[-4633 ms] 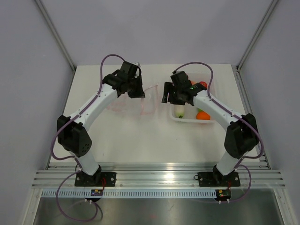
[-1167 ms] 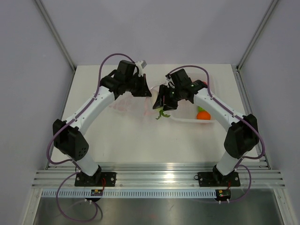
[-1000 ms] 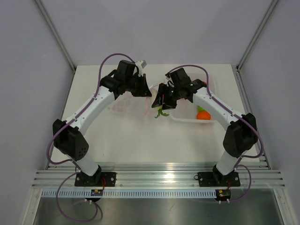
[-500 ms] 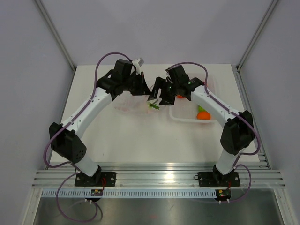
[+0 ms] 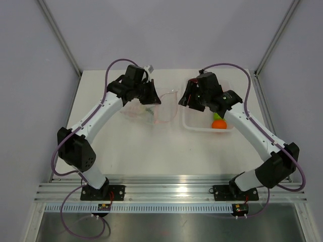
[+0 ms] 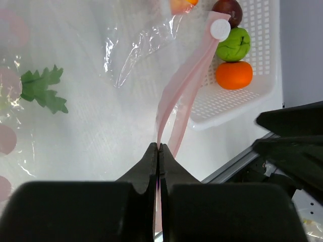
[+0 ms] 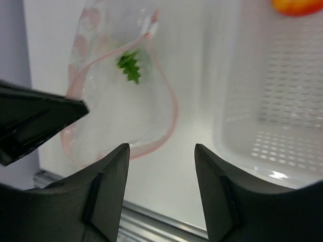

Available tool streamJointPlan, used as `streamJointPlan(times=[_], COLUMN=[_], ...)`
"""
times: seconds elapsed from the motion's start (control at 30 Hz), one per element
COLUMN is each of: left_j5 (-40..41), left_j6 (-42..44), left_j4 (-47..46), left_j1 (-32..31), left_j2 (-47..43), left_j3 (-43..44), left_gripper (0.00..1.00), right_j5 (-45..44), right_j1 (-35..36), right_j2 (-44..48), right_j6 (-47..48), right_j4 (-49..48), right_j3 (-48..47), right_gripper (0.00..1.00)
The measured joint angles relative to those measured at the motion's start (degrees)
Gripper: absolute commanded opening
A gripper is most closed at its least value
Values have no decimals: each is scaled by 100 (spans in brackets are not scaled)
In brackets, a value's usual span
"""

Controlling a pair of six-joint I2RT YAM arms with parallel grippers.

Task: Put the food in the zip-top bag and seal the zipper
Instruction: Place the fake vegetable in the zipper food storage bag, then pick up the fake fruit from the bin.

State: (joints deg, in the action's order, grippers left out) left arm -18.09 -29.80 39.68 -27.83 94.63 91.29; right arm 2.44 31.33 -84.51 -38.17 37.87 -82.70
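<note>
The zip-top bag (image 5: 160,112) lies on the table with its mouth held open. My left gripper (image 5: 151,99) is shut on the pinkish zipper strip (image 6: 174,96), as the left wrist view (image 6: 159,146) shows. A green-leafed food piece (image 6: 43,89) lies inside the bag, and it also shows in the right wrist view (image 7: 131,65). My right gripper (image 5: 184,99) is open and empty (image 7: 161,144), just right of the bag's mouth loop (image 7: 171,108). More food lies in the clear tray (image 5: 202,129): purple (image 6: 226,7), green (image 6: 233,44) and orange (image 6: 233,74).
The white slider tab (image 6: 220,29) sits at the far end of the zipper, over the tray's edge. The tray (image 7: 282,101) stands right beside the bag. Grey walls enclose the table; a metal rail (image 5: 166,191) runs along the near edge.
My right gripper carried the green-leafed food left to the bag, let it go inside, and drew back right, now open. My left gripper kept hold of the zipper.
</note>
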Motion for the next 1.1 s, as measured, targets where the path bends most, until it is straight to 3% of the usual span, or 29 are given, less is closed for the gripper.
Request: streamJointPlan(times=[0.2,0.37,0.6,1.1], left_j5=[76,72,59,31], left_j6=[-216,-264,-260,-417], left_j4=[63,61,55,-35], left_j1=[46,46,46,-81], left_j2=[26,26,26,26], left_j3=[2,2,2,-13], left_gripper=[0,0,0,0], right_j5=[-1613,-2398,-2581,-2398], right_j1=[-680,-1005,-1051,-1517], right_j2=[-59,-595,-942,-1174], right_j6=[632,1095,1314,1635], right_j4=[597,872,981,367], right_j3=[116,376,911,1565], right_gripper=[79,84,91,91])
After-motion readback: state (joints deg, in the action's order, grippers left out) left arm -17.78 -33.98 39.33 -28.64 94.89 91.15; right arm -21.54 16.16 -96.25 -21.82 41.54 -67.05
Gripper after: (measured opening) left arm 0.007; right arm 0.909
